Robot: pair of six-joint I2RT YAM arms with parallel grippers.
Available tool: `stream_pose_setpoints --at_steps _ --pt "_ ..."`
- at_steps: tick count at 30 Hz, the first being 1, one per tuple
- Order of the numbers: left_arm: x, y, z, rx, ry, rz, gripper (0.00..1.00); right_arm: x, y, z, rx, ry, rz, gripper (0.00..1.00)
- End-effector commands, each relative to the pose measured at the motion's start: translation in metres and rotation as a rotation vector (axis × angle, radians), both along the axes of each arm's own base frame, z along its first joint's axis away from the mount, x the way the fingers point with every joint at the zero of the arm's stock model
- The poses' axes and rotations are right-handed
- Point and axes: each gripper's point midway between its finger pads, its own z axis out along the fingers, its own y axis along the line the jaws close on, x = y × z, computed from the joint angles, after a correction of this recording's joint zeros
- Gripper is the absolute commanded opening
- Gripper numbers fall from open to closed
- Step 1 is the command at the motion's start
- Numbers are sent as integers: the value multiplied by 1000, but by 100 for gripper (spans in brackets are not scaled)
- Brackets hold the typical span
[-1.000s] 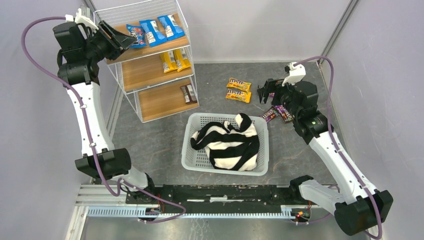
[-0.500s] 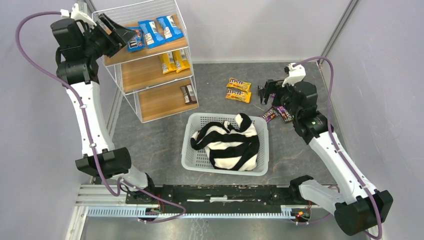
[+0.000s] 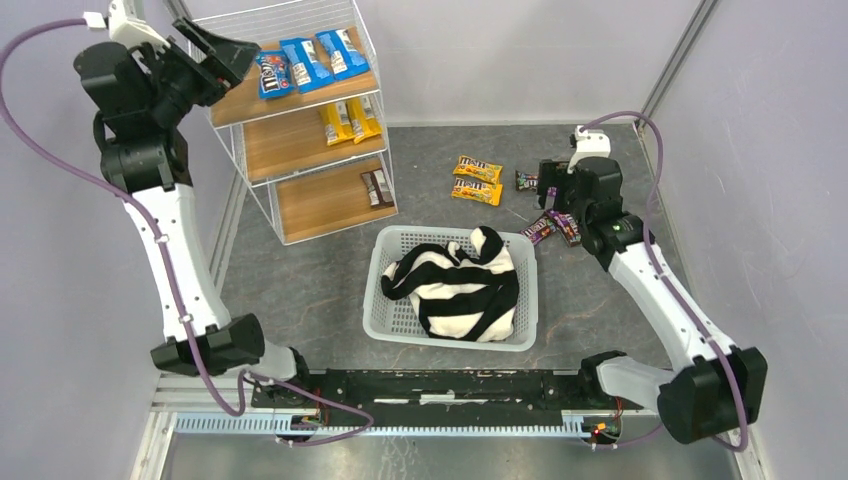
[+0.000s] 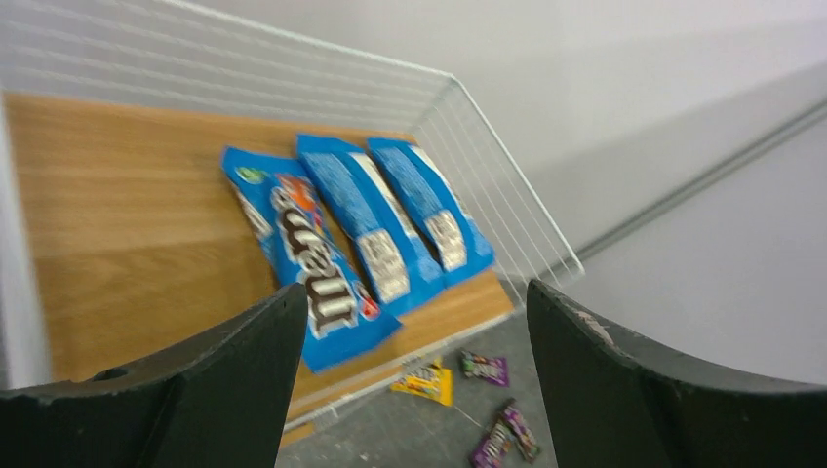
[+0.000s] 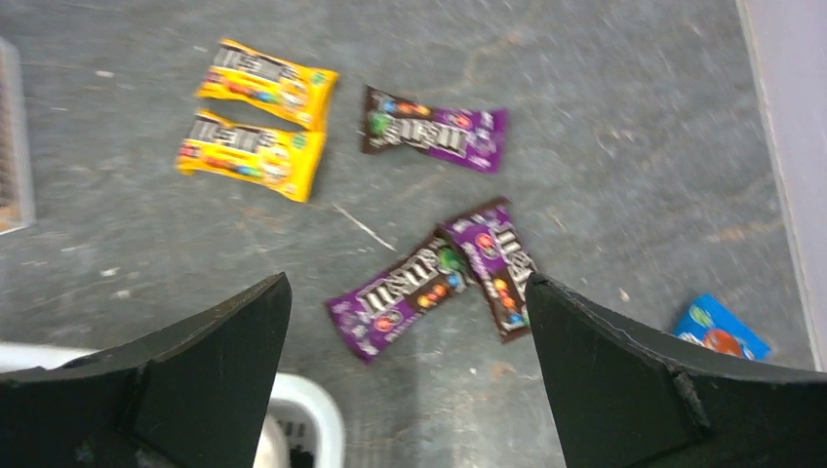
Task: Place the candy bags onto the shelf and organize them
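Observation:
The shelf (image 3: 300, 140) stands at the back left. Three blue candy bags (image 3: 305, 63) lie side by side on its top board, also in the left wrist view (image 4: 341, 239). Yellow bags (image 3: 350, 121) lie on the middle board, a dark brown one (image 3: 376, 186) on the bottom board. My left gripper (image 3: 235, 52) is open and empty, just left of the blue bags (image 4: 414, 291). On the floor lie two yellow bags (image 5: 255, 117), a purple bag (image 5: 434, 127), two crossed purple bags (image 5: 449, 278) and a blue bag (image 5: 720, 331). My right gripper (image 5: 407, 283) is open above the crossed pair (image 3: 550, 185).
A white lattice basket (image 3: 385, 300) with a black-and-white striped cloth (image 3: 455, 285) sits in the middle of the floor, close to the crossed purple bags. Grey walls close in at the back, left and right.
My left gripper has pulled back up and to the left, away from the leftmost blue bag, which stays on the top board. My right gripper has shifted a little right over the purple bags.

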Motion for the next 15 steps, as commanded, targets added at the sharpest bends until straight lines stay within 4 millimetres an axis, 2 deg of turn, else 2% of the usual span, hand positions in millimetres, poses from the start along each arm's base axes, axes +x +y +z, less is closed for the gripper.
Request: stream_pose_setpoints --at_steps 1,3,5,6,9,12,15 --pt "-44 -58 35 -38 -147 -203 89 6 -43 -34 -5 112 -141 98" --pt "-52 -90 29 -13 -136 -269 90 6 -66 -56 35 168 -196 98" --pt "-61 -135 19 19 -124 -383 91 4 -87 -76 63 213 -251 98" --pt "-68 -156 14 29 -118 -442 91 1 -109 -87 69 234 -310 98" --pt "-91 -203 -4 38 -94 -569 92 -8 -149 -114 48 303 -432 98" --pt "-123 -236 -15 69 -112 -671 96 -19 -187 -137 30 375 -533 98" --pt "-140 -250 -31 112 -91 -687 98 -31 -220 -157 9 455 -623 98"
